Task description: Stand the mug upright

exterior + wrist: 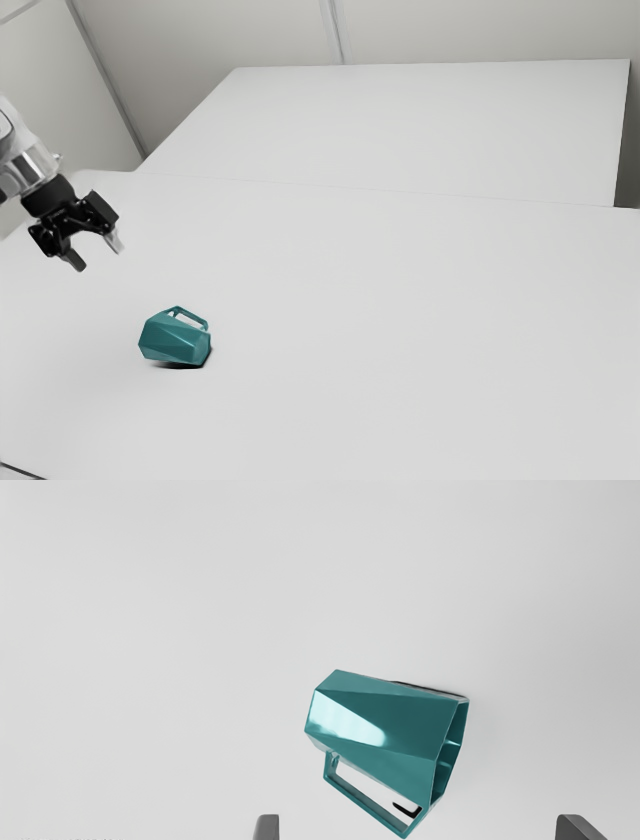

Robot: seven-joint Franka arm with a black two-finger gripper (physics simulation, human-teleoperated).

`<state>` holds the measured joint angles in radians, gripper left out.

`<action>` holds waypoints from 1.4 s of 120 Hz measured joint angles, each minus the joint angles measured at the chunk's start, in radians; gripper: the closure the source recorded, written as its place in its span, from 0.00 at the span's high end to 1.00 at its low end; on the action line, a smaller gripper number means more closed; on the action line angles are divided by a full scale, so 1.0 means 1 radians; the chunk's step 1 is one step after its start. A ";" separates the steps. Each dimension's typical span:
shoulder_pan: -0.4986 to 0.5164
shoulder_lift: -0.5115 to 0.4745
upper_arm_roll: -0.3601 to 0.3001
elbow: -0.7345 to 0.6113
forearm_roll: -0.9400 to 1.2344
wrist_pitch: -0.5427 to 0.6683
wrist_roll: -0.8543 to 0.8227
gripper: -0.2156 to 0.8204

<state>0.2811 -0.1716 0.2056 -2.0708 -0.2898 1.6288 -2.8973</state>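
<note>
Black, angular and spread wide, the gripper (pixel 95 252) hangs above the matt white worktop (pixel 400 330) in the exterior view, below a pale, rounded arm (pixel 22 165). Lying on its side on the worktop, the teal faceted mug (pixel 174 339) is well in from the far edge, toward the exterior view's left, and apart from the gripper. Beyond that edge come another flat white surface (pixel 430 130) and pale wall panels (pixel 240 30) with a grey seam.

From the wrist view, the grey fingertips (pixel 267 828) stand well apart with open space between them. Ahead of them lies the mug, glossy, its planes folded into long triangles, its thin-rimmed, many-sided mouth sideways. Its squared loop handle (pixel 367 802) points toward the gripper, nearer the fingertips than most of the body.
</note>
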 joint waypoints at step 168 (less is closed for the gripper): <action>0.069 0.328 -0.002 -0.144 -0.440 0.229 0.000 0.79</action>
<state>0.3502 0.1561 0.2031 -2.2152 -0.7302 1.8574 -2.8973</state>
